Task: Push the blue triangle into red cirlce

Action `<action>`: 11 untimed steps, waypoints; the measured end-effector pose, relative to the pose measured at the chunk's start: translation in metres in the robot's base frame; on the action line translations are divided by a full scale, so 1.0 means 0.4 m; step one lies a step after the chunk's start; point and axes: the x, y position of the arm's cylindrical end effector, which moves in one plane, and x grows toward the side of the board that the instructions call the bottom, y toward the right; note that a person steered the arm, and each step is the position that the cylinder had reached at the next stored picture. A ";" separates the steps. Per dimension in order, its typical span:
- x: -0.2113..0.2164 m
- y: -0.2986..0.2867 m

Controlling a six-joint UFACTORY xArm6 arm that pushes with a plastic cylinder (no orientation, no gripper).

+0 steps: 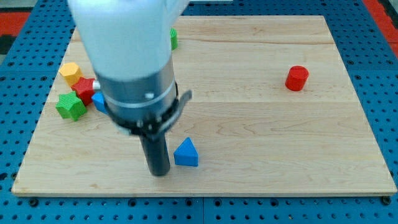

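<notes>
The blue triangle point(186, 153) lies on the wooden board point(261, 124), low and left of centre. The red circle point(297, 78), a short red cylinder, stands far off toward the view's upper right. My rod comes down from the big arm body, and my tip point(158, 172) rests on the board just left of the blue triangle, very close to its left side. I cannot tell whether they touch.
At the view's left a cluster sits by the arm: a yellow block point(70, 72), a red block point(84, 89), a green block point(70, 106) and a partly hidden blue block point(98, 101). A green block point(174, 38) peeks out near the top, behind the arm.
</notes>
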 end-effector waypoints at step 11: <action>-0.175 0.289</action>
